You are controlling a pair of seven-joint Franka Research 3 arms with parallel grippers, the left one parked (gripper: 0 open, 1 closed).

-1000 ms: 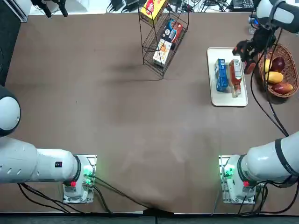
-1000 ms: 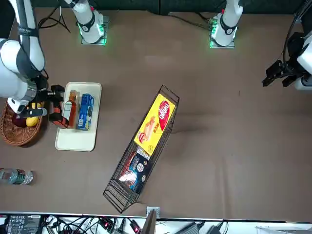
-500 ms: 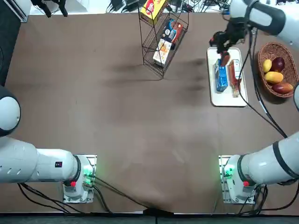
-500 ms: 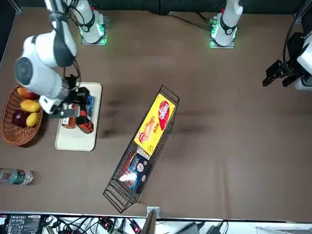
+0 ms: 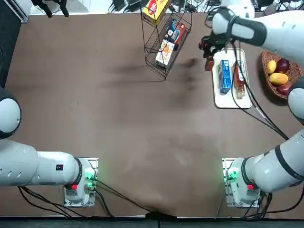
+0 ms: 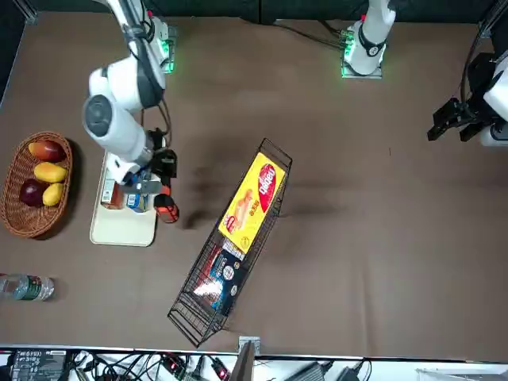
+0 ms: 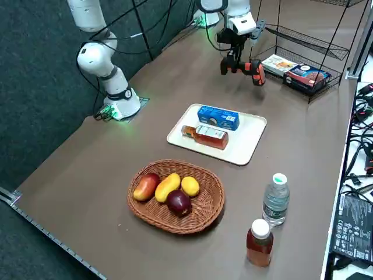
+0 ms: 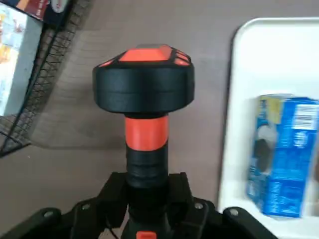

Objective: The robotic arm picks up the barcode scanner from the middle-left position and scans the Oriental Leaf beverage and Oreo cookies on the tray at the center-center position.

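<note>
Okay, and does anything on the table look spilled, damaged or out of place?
Nothing stands out: the blue cookie pack and reddish-brown bottle lie flat on the white tray, and the pincer grips the black-and-orange scanner.

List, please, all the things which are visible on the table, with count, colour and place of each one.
Tray: one, white, beside the fruit basket.
Oreo pack: one, blue, on the tray.
Oriental Leaf bottle: one, reddish-brown with white label, lying on the tray.
Barcode scanner: one, black and red-orange, in the right gripper.
Basket: one, brown wicker, holding fruit.
Fruit: four pieces, two yellow, one reddish, one dark purple, in the basket.
Clear bottle: one, green-white cap, upright.
Brown bottle: one, white cap, beside the clear bottle.
Rack: one, dark wire, holding boxed snacks.
Right arm: one, white with black bands, above the table.
Right gripper: one, black, shut on the scanner's handle.
</note>
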